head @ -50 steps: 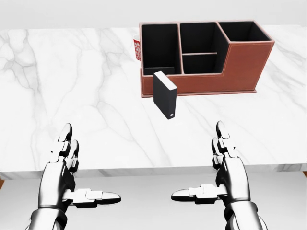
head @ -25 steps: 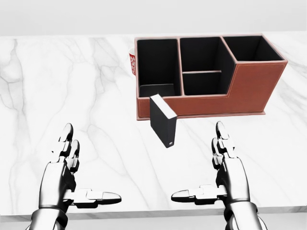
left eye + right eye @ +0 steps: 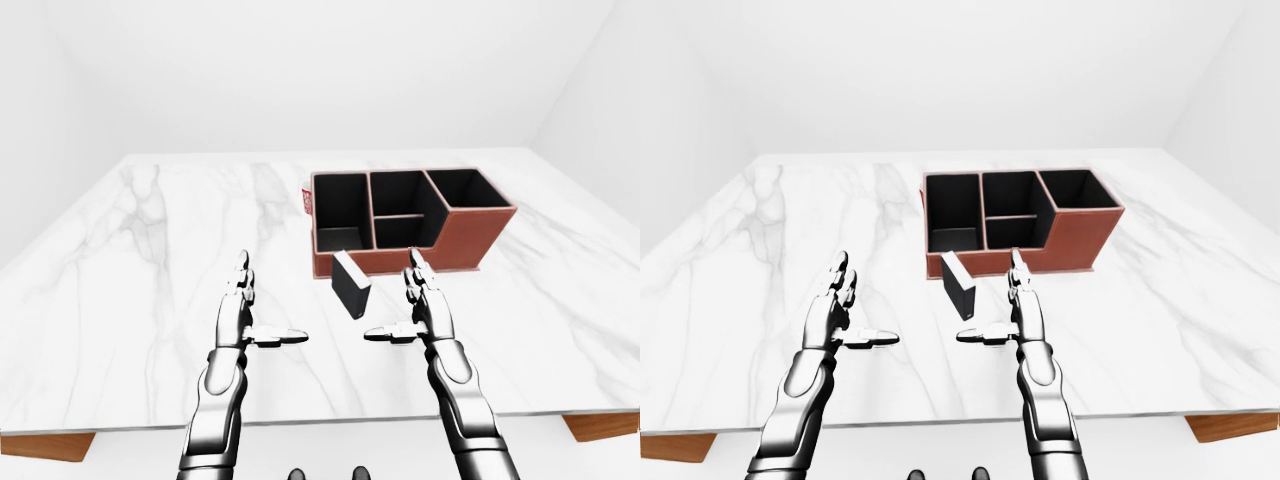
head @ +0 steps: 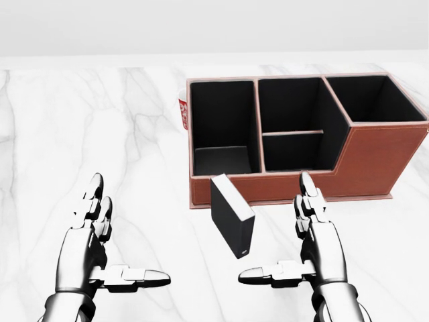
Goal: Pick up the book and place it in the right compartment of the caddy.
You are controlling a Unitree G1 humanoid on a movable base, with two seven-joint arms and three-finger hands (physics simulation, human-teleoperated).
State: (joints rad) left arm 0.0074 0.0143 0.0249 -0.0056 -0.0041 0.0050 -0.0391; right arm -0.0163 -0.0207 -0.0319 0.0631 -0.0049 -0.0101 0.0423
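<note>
A red-and-white object (image 4: pixel 183 114) shows only as a sliver behind the caddy (image 4: pixel 362 161), unidentifiable. The black book (image 4: pixel 232 225) stands upright on the worktop (image 4: pixel 80 121), just below the caddy's left compartment. Left hand (image 4: pixel 94 235) and right hand (image 4: pixel 315 231) hover spread wide, empty, thumbs pointing inward.

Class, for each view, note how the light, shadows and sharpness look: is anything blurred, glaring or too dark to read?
Head view: even light, sharp, no blur or glare; the caddy compartments are flat black inside. Left-eye view: wider, equally sharp; the book casts hardly any shadow on the table. Right-eye view: near-identical; the white walls are featureless.
</note>
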